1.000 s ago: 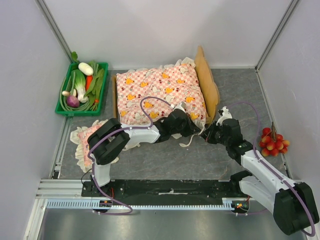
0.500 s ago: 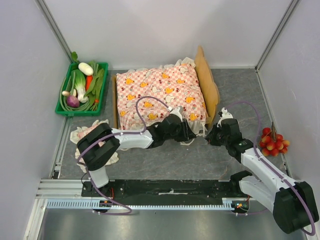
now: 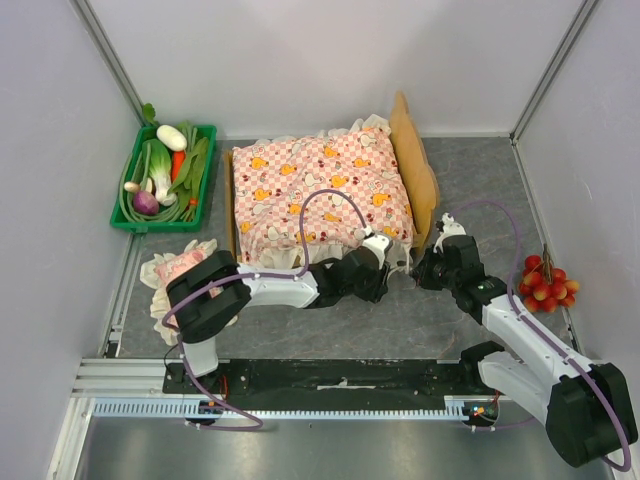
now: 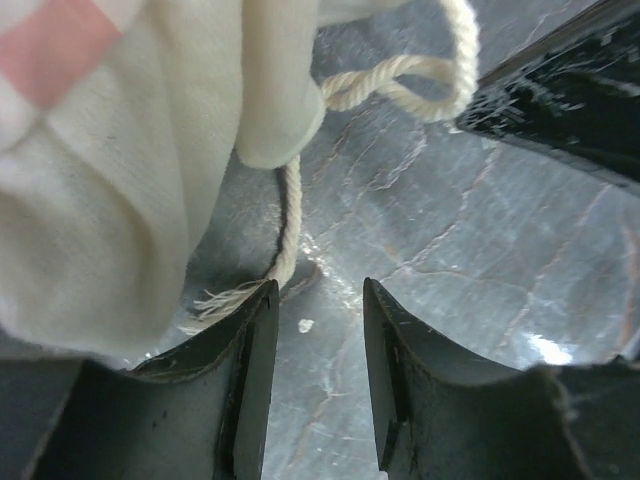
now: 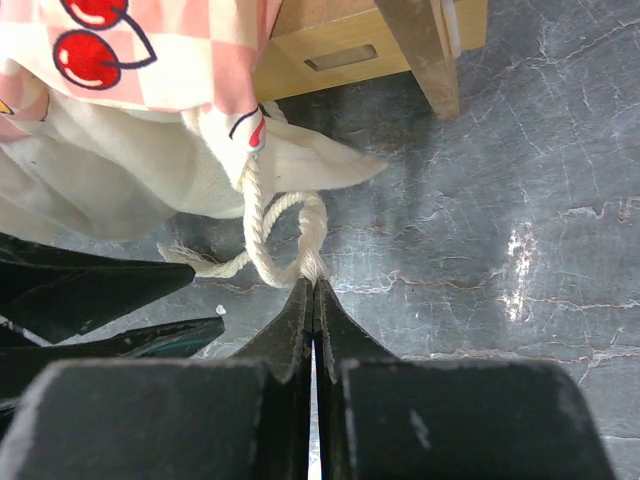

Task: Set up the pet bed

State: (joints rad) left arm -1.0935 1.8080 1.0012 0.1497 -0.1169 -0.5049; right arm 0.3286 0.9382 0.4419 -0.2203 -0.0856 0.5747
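Note:
The pet bed [image 3: 418, 170] is a light-wood frame with its headboard at the right. The pink-checked mattress [image 3: 320, 190] lies on it. A white tie cord [image 5: 270, 235] hangs from the mattress's front right corner onto the floor. My right gripper [image 5: 314, 285] is shut on the cord's loop, just in front of the bed leg [image 5: 425, 60]. My left gripper [image 4: 318, 290] is open and empty, low over the floor, with the cord's frayed end [image 4: 225, 300] by its left finger. In the top view the two grippers, left [image 3: 385, 270] and right [image 3: 420, 272], nearly meet.
The small pink frilled pillow [image 3: 172, 278] lies on the floor at the left, beside the left arm. A green basket of vegetables [image 3: 165, 178] stands at the back left. A bunch of red fruits [image 3: 545, 283] lies by the right wall.
My left gripper has moved slightly left and away from the mattress's front edge, down to the floor beside the right gripper. The right gripper has hardly moved.

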